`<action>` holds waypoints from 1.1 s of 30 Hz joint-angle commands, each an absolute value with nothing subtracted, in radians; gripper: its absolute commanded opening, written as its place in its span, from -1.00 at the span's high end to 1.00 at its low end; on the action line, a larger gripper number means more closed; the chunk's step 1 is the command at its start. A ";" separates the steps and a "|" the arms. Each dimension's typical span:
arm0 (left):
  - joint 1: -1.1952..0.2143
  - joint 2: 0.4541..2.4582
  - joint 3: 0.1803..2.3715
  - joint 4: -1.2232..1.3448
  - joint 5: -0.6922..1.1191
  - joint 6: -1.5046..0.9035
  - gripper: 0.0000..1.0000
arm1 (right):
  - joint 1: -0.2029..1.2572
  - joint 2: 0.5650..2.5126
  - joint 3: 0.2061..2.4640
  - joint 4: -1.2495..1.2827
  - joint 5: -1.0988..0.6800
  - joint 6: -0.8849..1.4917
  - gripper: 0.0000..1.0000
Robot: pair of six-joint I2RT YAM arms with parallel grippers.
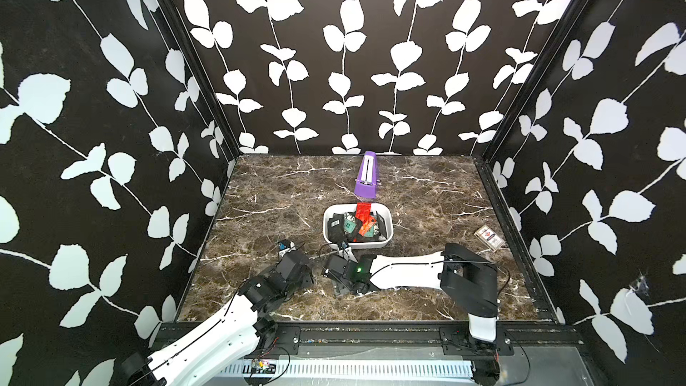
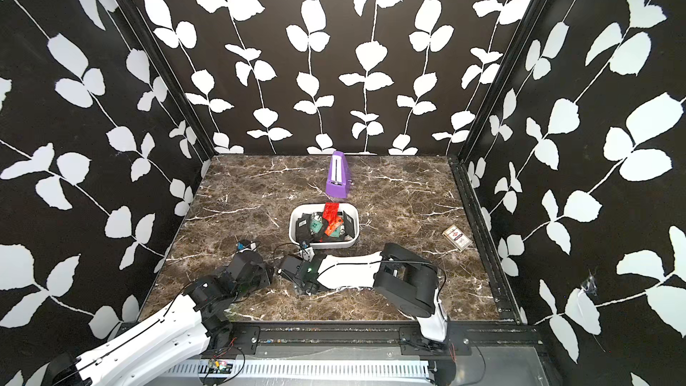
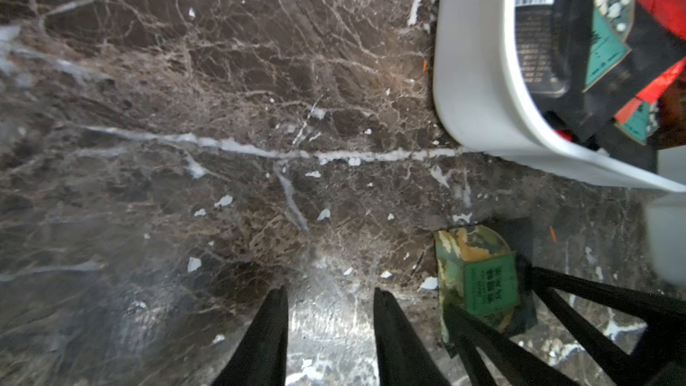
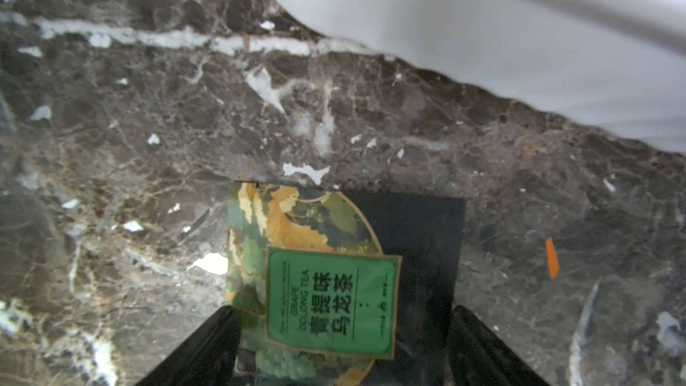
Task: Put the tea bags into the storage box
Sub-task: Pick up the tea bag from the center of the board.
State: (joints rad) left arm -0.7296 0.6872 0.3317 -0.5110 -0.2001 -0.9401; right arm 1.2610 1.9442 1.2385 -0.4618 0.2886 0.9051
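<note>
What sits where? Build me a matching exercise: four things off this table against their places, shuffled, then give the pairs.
1. green tea bag
2. red tea bag
3. purple wedge
4. card pack

A. near the right edge of the table
B. in the white box
C. flat between the open fingers of the right gripper
D. standing behind the white box

Pairs: 1-C, 2-B, 3-D, 4-A

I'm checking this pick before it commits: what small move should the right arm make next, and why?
Probably close the right gripper on the green tea bag. Its jaws stand open on either side of that sachet, which lies flat on the table just outside the storage box. The bag looks framed but not yet gripped.
</note>
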 commanded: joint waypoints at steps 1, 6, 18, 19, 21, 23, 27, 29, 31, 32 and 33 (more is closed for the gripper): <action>-0.724 0.690 0.310 -0.511 -0.191 -0.955 0.28 | 1.276 1.992 1.265 -0.520 0.287 0.924 -0.65; -0.724 0.694 0.303 -0.496 -0.173 -0.960 0.28 | 1.281 1.988 1.245 -0.509 0.285 0.948 -0.36; -0.724 0.690 0.317 -0.493 -0.148 -0.960 0.28 | 1.278 1.910 1.230 -0.493 0.337 0.937 0.33; -0.724 0.690 0.317 -0.492 -0.148 -0.960 0.28 | 1.277 1.903 1.227 -0.487 0.339 0.937 0.41; -0.724 0.692 0.321 -0.491 -0.147 -0.959 0.27 | 1.273 1.891 1.219 -0.476 0.338 0.939 0.52; -0.724 0.696 0.326 -0.489 -0.144 -0.954 0.27 | 1.271 1.866 1.206 -0.466 0.339 0.943 0.67; -0.724 0.692 0.357 -0.510 -0.165 -0.911 0.26 | 1.270 1.743 1.155 -0.426 0.358 0.929 1.00; -0.724 0.681 0.388 -0.538 -0.197 -0.868 0.22 | 1.269 1.645 1.129 -0.409 0.373 0.907 1.00; -0.724 0.662 0.406 -0.545 -0.221 -0.837 0.14 | 1.257 1.550 1.108 -0.389 0.385 0.876 1.00; -0.724 0.647 0.409 -0.532 -0.231 -0.817 0.07 | 1.237 1.515 1.100 -0.378 0.379 0.860 1.00; -0.724 0.635 0.412 -0.519 -0.233 -0.802 0.00 | 1.212 1.496 1.095 -0.366 0.363 0.845 1.00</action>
State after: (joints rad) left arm -0.7296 0.6678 0.3775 -0.5213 -0.1875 -0.8742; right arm 1.2522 1.5597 1.1282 -0.4187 0.3370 0.8948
